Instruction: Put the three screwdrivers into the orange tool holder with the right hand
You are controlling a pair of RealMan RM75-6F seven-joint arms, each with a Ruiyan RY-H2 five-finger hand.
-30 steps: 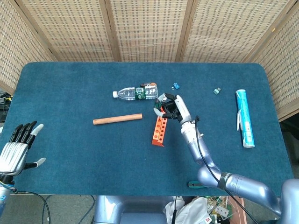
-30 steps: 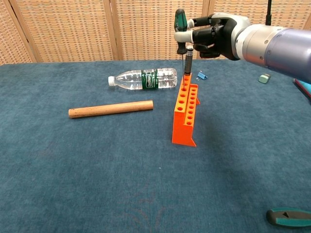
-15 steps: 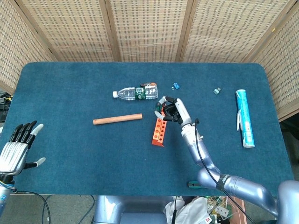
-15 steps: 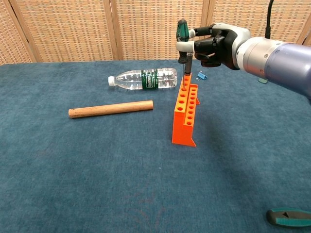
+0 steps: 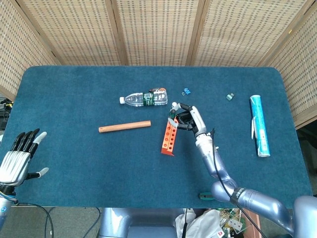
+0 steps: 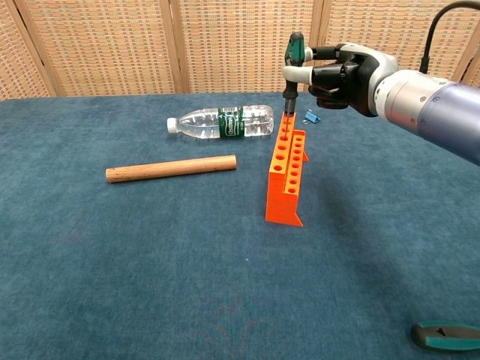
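Note:
The orange tool holder (image 6: 287, 174) stands mid-table, also seen from above as the holder (image 5: 168, 139). My right hand (image 6: 341, 67) pinches a green-and-black-handled screwdriver (image 6: 292, 63) just above the holder's far end. The screwdriver's shaft points down, with its tip at a far hole, and its handle leans slightly right. In the head view the right hand (image 5: 187, 118) covers most of that screwdriver. A second screwdriver handle (image 6: 445, 335) lies at the near right table edge. My left hand (image 5: 20, 156) rests open at the near left, off the table.
A water bottle (image 6: 221, 121) lies behind the holder and a wooden dowel (image 6: 171, 168) to its left. A small blue clip (image 6: 311, 118) sits beyond the holder. At the right lie a small grey-green object (image 5: 230, 96) and a blue-white tube (image 5: 259, 125).
My right hand has shifted right and come down a little with the screwdriver, whose handle now leans right over the holder's far holes. The left hand has not moved.

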